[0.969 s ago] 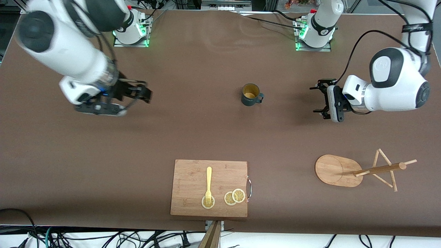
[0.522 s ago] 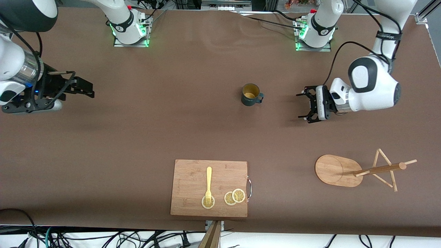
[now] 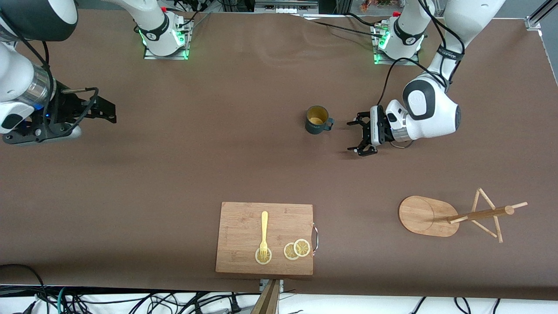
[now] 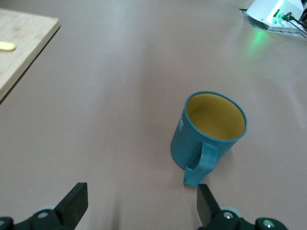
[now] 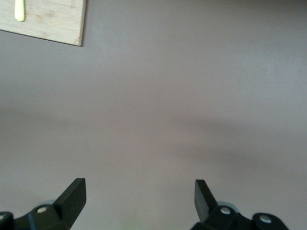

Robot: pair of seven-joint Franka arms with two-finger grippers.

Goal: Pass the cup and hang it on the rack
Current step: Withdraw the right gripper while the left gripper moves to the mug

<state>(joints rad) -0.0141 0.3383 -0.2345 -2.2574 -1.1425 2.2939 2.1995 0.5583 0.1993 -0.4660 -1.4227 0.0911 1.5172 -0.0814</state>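
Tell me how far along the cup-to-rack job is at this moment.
Nothing is done yet: the cup stands upright on the table, unheld, handle toward the left arm's end. In hand: the left gripper, open, is beside the cup at its handle side. The right gripper, open, waits at the right arm's end. Left: grasping, passing and hanging on the rack, whose pegs are bare.

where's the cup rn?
The cup stands upright mid-table in the front view, farther from the camera than the cutting board, handle facing the open left end effector beside it.
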